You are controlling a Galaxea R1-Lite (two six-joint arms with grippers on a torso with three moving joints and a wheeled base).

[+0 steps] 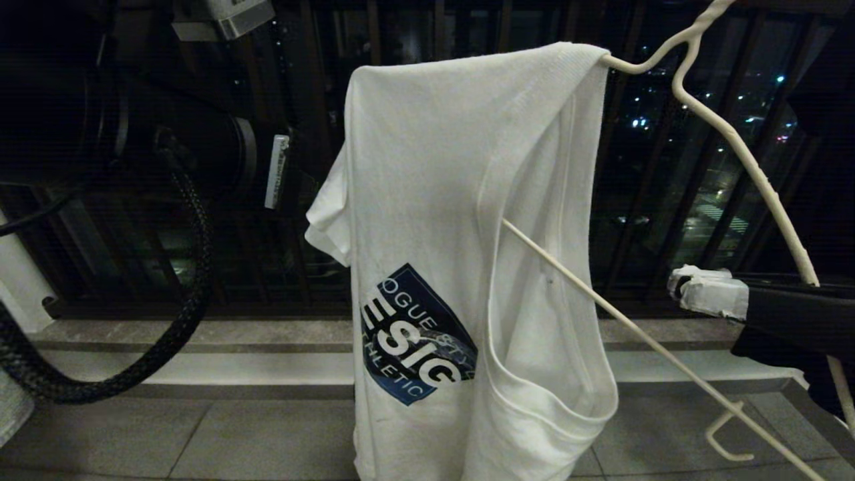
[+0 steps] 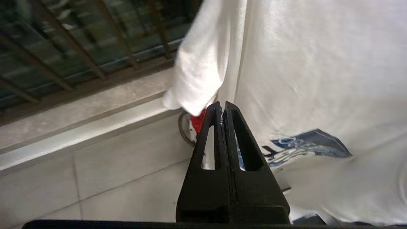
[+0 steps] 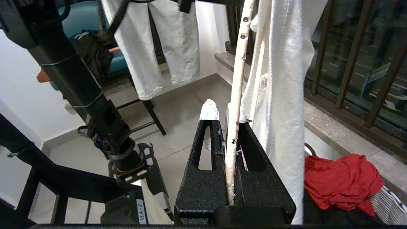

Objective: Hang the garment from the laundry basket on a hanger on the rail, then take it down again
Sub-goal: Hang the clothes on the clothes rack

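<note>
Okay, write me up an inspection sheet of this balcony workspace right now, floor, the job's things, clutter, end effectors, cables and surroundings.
Surface: grey tiled floor with a raised stone ledge along the railing.
Job's things: white T-shirt draped over one arm of the wire hanger; the hanger is tilted, not on any rail in view.
Clutter: red cloth in a basket by the ledge; pale trousers hanging behind.
End effectors: right end effector shut on the hanger; left end effector shut, empty, beside the T-shirt's sleeve.
Cables: braided black hose looping off the left arm.
Surroundings: dark balcony railing, city lights beyond.
</note>
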